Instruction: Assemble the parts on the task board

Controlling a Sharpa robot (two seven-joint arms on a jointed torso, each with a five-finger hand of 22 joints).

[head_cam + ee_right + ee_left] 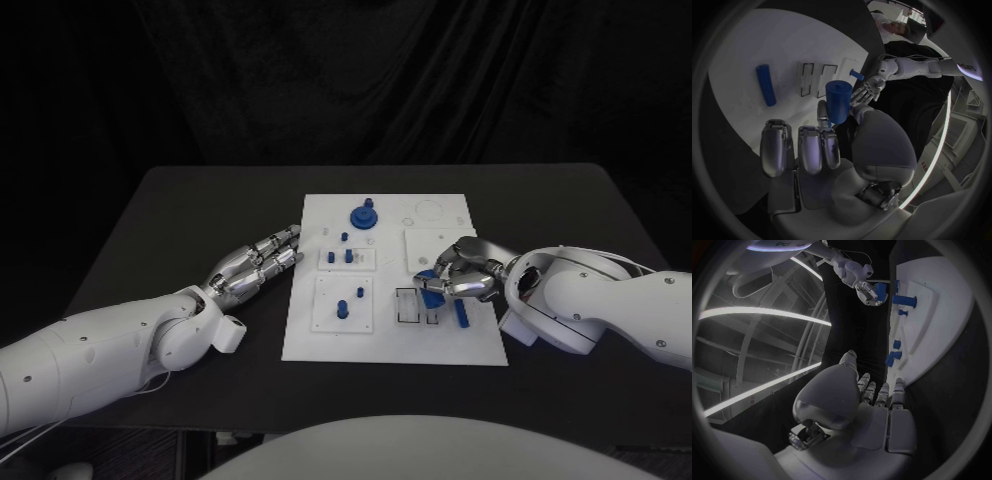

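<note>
Here, the white task board (pixel 394 345) is seen lying in the middle of the black table (pixel 173 210), with blue parts spread over it. The right hand (pixel 459 279) is held over the board's right side, and a short blue cylinder (pixel 838 101) is pinched between its thumb and a finger, while the other fingers (pixel 798 150) are kept curled in and side by side below it. In the head view the same cylinder (pixel 430 288) is partly covered by the hand. Just beside that hand, a long blue rod (pixel 460 314) is laid flat on the board, next to two black-outlined rectangular slots (pixel 411 307); in the right wrist view the rod (pixel 765 84) and the slots (pixel 817 80) are seen near each other on the white surface.

The left hand (pixel 260 263) is held above the table just beside the board's left edge, fingers stretched out together toward the board, and nothing is held in it. In the left wrist view its fingers (pixel 879 395) are pointed along the board's edge.

Toward the far end of the board a large round blue piece (pixel 365 216) is laid flat. Small blue pegs (pixel 342 258) are set in a raised white block in the middle of the board, and another blue peg (pixel 342 309) is stood in a nearer block on the left.
</note>
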